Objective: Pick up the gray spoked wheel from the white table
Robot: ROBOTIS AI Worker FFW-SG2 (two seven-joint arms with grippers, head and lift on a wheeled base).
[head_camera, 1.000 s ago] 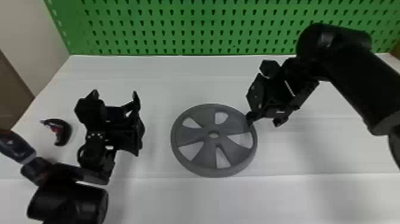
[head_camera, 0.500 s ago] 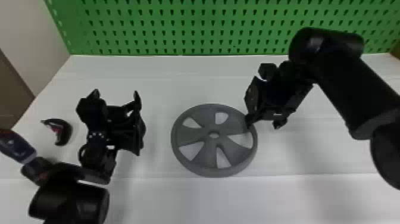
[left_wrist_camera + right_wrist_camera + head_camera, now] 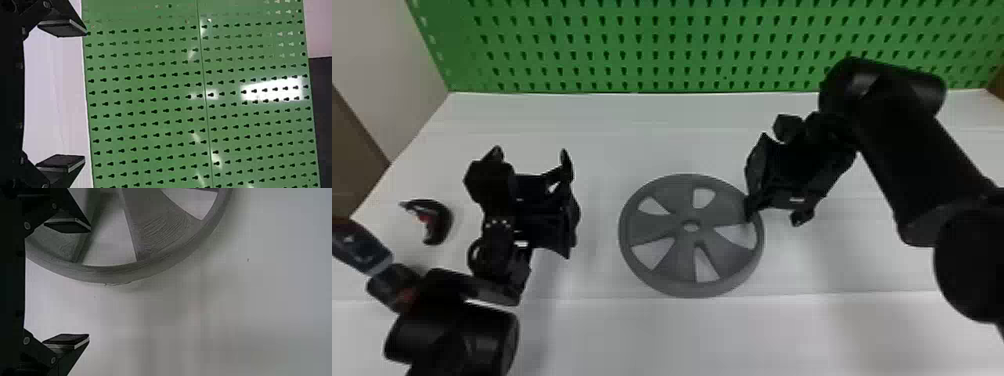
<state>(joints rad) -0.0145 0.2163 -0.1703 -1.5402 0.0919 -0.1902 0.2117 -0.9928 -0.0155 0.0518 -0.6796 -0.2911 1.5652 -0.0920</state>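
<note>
On the white table (image 3: 832,340), before a green pegboard (image 3: 652,50), the gray spoked wheel (image 3: 662,200) lies flat. The right gripper (image 3: 776,218) stands partly open and empty, one finger over the wheel's rim, the other outside it; whether they touch, I cannot tell. The left gripper (image 3: 531,154), spread wide and also empty, is left of the wheel. Near the left edge, a dark-blue object (image 3: 357,247) bears pale markings too small to read.
</note>
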